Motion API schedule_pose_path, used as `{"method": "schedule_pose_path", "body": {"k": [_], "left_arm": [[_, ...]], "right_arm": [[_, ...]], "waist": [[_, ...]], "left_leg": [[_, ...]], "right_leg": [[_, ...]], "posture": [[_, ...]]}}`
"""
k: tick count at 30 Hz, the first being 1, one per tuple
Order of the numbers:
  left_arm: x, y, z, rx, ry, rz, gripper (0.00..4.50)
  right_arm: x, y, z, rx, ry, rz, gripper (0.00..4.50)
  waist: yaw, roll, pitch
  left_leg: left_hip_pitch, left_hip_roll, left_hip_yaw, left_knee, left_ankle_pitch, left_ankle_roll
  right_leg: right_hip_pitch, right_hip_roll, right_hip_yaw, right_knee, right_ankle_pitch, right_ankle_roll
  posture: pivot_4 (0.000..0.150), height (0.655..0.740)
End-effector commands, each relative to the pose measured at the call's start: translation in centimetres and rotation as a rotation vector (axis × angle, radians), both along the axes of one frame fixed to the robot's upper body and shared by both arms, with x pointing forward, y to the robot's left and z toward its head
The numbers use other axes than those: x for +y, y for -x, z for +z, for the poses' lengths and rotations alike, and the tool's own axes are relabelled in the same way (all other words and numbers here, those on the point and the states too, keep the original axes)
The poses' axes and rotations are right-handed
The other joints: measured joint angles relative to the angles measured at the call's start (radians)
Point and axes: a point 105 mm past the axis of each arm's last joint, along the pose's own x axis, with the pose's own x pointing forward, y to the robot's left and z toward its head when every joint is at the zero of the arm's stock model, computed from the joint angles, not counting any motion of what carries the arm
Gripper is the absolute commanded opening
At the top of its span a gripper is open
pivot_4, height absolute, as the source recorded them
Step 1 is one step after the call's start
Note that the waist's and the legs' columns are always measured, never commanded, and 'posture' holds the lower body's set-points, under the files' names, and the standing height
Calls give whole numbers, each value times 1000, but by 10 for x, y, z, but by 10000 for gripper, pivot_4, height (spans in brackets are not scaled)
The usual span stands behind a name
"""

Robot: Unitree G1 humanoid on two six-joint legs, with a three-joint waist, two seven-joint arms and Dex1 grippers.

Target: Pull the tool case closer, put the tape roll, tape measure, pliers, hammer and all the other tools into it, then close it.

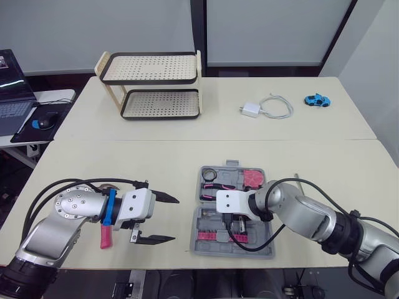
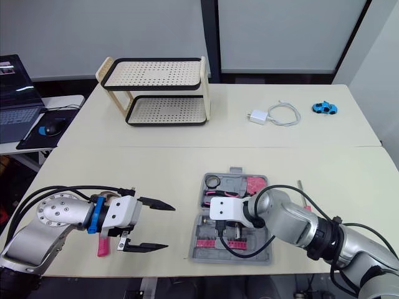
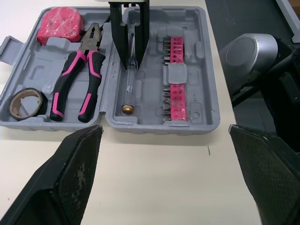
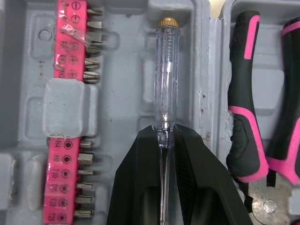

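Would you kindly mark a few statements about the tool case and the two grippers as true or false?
The tool case lies open on the table. True.
The right gripper is shut on the tester screwdriver. True.
The left gripper holds the pliers. False: it is open and empty; the pliers lie in the case.
The tape roll lies outside the case. False: it sits in the case beside the pliers.
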Motion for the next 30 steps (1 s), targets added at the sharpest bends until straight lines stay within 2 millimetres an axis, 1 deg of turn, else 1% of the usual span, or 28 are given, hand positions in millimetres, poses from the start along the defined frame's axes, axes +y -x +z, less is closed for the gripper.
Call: {"method": "schedule_pose_path", "body": {"k": [1, 7, 11, 13, 19, 25, 28, 30], "left_arm": [[-6, 2, 5, -26, 6, -32, 45000], [-7, 3, 4, -24, 10, -34, 45000], [-8, 3, 4, -23, 12, -34, 45000], [-8, 4, 4, -23, 12, -34, 45000], [-9, 5, 4, -19, 17, -35, 45000], [-9, 6, 4, -19, 22, -30, 45000], [-9, 6, 5, -17, 24, -27, 45000], [-10, 6, 5, -17, 32, -26, 45000]], "right_arm": [[3, 0, 3, -20, -12, 20, 1529], [5, 0, 4, -27, -14, 27, 1529], [6, 0, 7, -34, -25, 30, 1529], [6, 1, 12, -36, -36, 31, 8990], [7, 8, 34, -38, -94, 50, 29194], [1, 12, 48, -82, -152, 111, 29194], [-4, 12, 43, -93, -182, 115, 23211], [-6, 12, 38, -90, -194, 111, 16241]], "waist": [[0, 0, 0], [0, 0, 0], [0, 0, 0], [0, 0, 0], [1, 0, 0], [1, 0, 0], [1, 0, 0], [0, 0, 0]], "left_leg": [[0, 0, 0, 0, 0, 0], [0, 0, 0, 0, 0, 0], [0, 0, 0, 0, 0, 0], [0, 0, 0, 1, 0, 0], [0, 0, 0, 1, 0, 0], [1, 0, 0, 1, 0, 1], [1, 0, 0, 1, -1, 1], [1, 0, 0, 1, -1, 1]], "right_leg": [[0, 0, 0, 0, 0, 0], [0, 0, 0, 1, 0, 0], [0, 0, 0, 1, 0, 0], [0, 0, 0, 1, 0, 0], [0, 0, 0, 3, 0, 0], [0, 0, 0, 4, 0, 0], [0, 0, 0, 4, 0, 0], [0, 0, 0, 4, 0, 0]], "posture": [[1500, 7400], [1500, 7400], [1500, 7400], [1500, 7400], [1500, 7400], [1500, 7400], [1500, 7400], [1500, 7400]]}}
